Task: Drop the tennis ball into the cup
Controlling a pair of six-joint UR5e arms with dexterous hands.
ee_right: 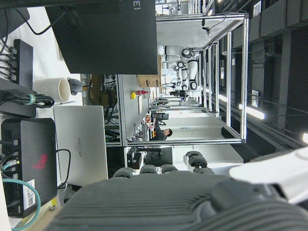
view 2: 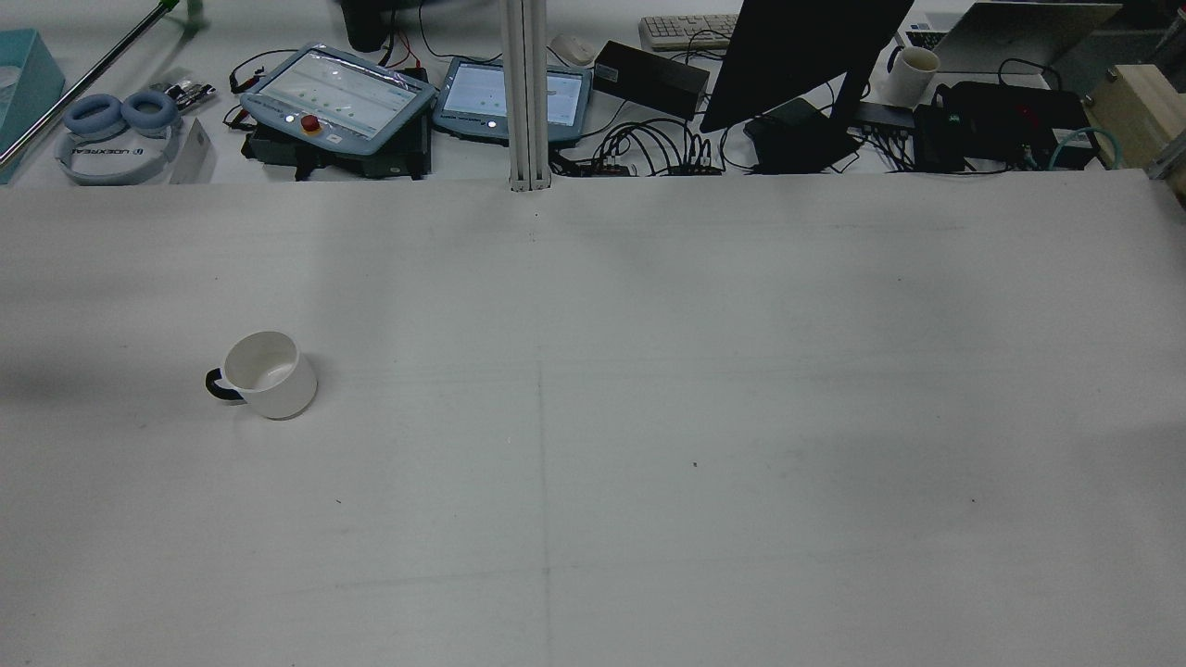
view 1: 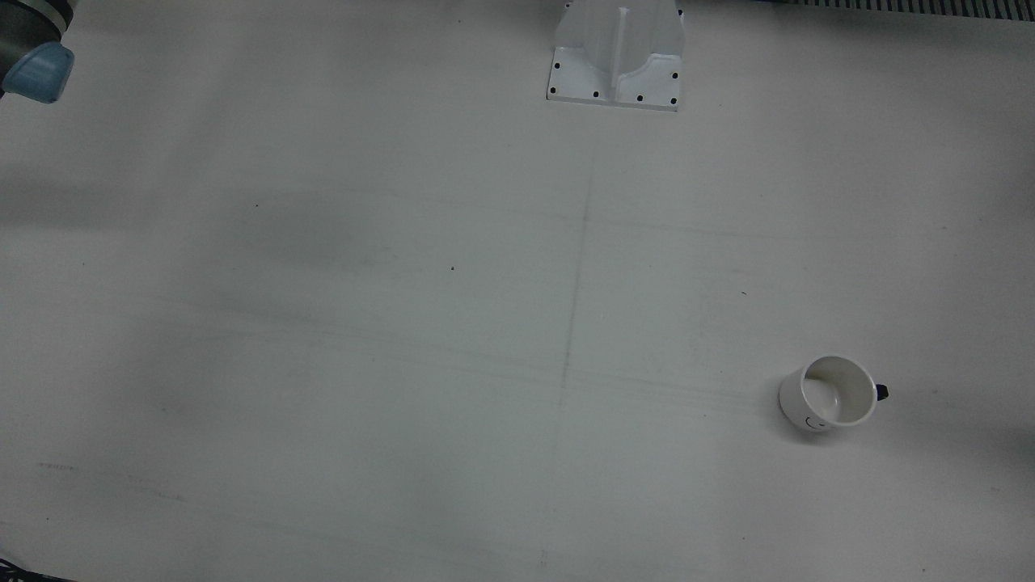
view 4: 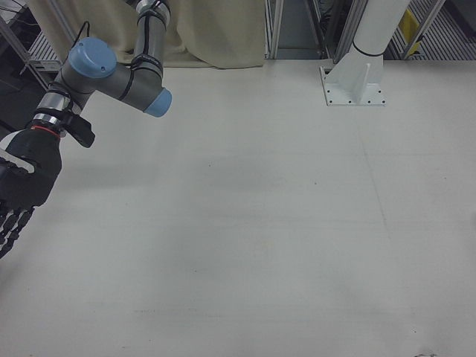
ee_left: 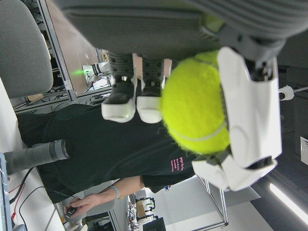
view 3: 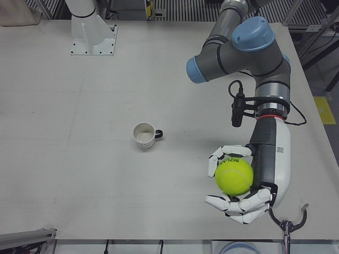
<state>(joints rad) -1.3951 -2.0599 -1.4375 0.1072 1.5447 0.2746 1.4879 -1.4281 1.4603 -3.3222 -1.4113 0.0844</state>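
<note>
Fingers of the left hand fill the left hand view, wrapped round the tennis ball from both sides. Left-front view confirms: ball held clear above the desk, near the desk's operator-side edge, palm facing the cup.

Cup stands upright on the desk, mouth open, dark handle pointing toward the left hand. Cup and ball well apart; bare desk between them. Front view puts the cup toward the operators' edge on the robot's left half, w/ open surface on all sides. Rear view agrees: cup on that view's left, well in from every edge.

Right hand sits at the frame's left border in the right-front view, just inside the desk's side edge, dark fingers pointing down and slightly apart, holding nothing (tips cut off by the frame).

Pedestal at the desk's far edge, centre. Rest of desk bare; faint seam line down the middle.
</note>
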